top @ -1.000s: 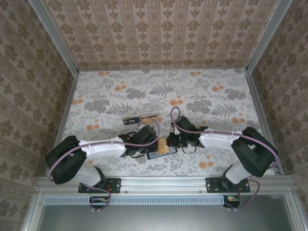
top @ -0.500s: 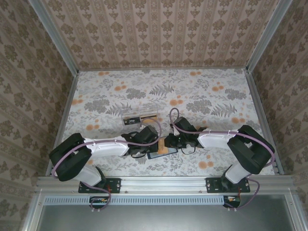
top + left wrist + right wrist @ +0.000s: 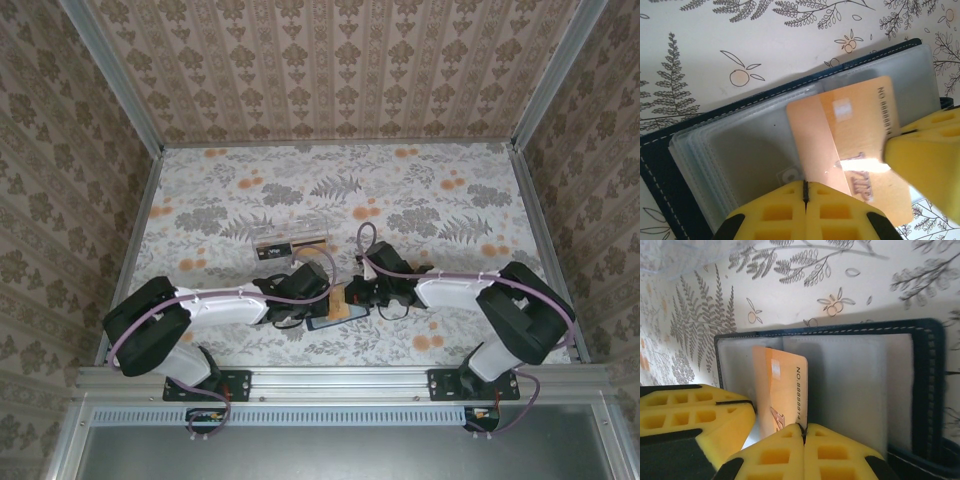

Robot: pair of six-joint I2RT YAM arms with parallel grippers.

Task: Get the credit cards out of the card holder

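1. Card holder (image 3: 655, 165) lies open on the bench (image 3: 430, 190) near its front edge, between both tools. Navy stitched cover, floppy clear sleeves (image 3: 740, 150).
2. Glossy orange card (image 3: 860, 125) with embossed digits sits partway out. Right tool (image 3: 803, 429) is clamped on its edge.
3. Left tool (image 3: 805, 187): pads together on the card's other edge. Can't tell if a sleeve is pinched.
4. Clear plastic box (image 3: 290, 240) sits just behind. Beyond it the floral bench runs to the walls.
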